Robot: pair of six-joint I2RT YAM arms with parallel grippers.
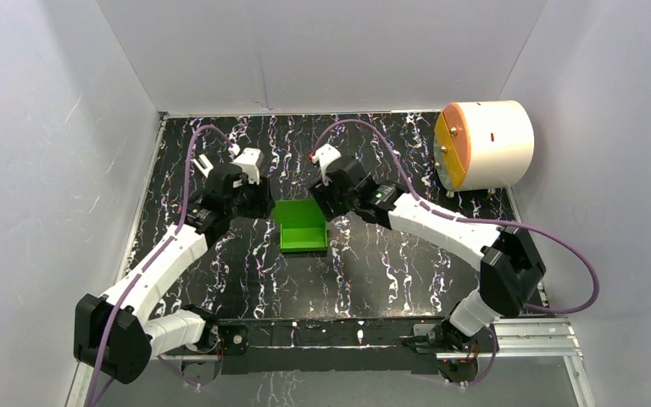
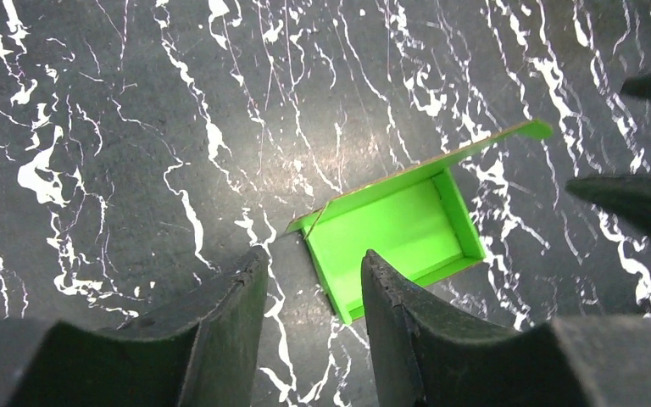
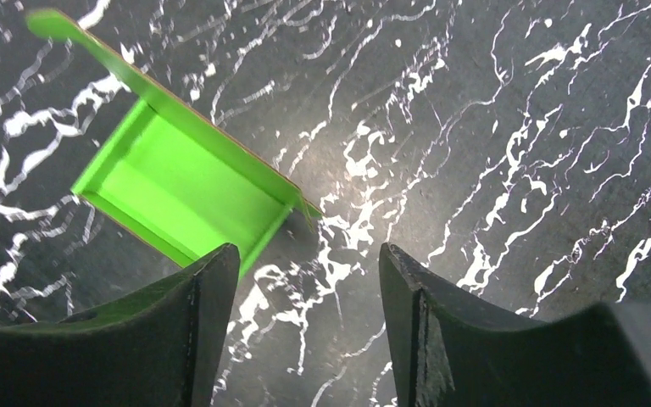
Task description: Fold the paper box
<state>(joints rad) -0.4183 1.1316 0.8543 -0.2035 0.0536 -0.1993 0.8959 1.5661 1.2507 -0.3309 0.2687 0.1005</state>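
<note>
The paper box (image 1: pixel 303 229) sits at the centre of the top view on the black marbled table (image 1: pixel 390 280). It is already raised into a shallow open tray with its side walls standing. Its lid flap (image 3: pixel 178 110) rises from the edge of the tray toward the top of that frame and is not yet folded over. The left gripper (image 1: pixel 261 203) is just beside the upper-left corner of the box and the right gripper (image 1: pixel 324 208) just beside the upper-right corner, so the two flank the flap. Both wrist views show the fingers spread apart with nothing between them. In the left wrist view the box lies centre-right, just beyond the fingertips. In the right wrist view it lies in the upper left, with one corner near the left finger. I cannot tell whether either fingertip touches the card. The large white cylinder (image 1: pixel 492 140) with the orange face stands well apart in the upper right and plays no part. The step in hand looks like closing the lid. The next move probably calls for pushing or pinching the standing flap, tipping it down over the tray toward the bottom of the frame, and keeping the light tray from sliding while the front lip is tucked in.
</note>
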